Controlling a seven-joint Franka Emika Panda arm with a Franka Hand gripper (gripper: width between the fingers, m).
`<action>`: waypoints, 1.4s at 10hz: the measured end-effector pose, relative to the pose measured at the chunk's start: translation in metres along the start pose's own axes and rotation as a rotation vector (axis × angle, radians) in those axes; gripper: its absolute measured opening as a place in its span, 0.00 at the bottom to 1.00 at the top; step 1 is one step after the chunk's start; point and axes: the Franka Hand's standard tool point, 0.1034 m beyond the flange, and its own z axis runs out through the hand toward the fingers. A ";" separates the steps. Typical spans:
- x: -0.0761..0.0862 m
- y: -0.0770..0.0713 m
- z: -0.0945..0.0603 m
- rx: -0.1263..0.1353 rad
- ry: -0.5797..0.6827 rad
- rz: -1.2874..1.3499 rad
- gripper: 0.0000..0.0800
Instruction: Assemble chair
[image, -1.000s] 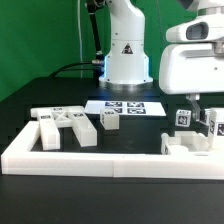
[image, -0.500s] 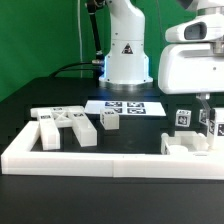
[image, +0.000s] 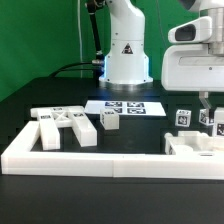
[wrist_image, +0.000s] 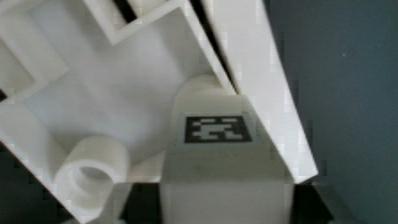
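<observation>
gripper (image: 207, 107) pinched tight on tagged chair post (wrist_image: 217, 128) at frame's far right, boxed in by border wall (image: 100, 162), bare table (image: 136, 134) open mid-frame

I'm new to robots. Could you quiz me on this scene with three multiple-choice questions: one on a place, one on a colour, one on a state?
1. The marker board lies:
A) before the arm's base
B) on the floor
C) on a shelf
2. The table is:
A) white
B) black
C) green
3. The gripper is:
A) wide open
B) out of sight
C) closed on a tagged white post

Answers:
1 A, it lies flat just before the base.
2 B, its bare surface is black.
3 C, the wrist view shows the post right in its grip.
</observation>
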 end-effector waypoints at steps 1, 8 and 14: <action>0.000 0.000 0.000 0.000 0.001 0.091 0.36; 0.002 0.002 0.001 0.012 -0.012 0.536 0.36; -0.003 -0.005 0.000 0.016 -0.009 0.118 0.81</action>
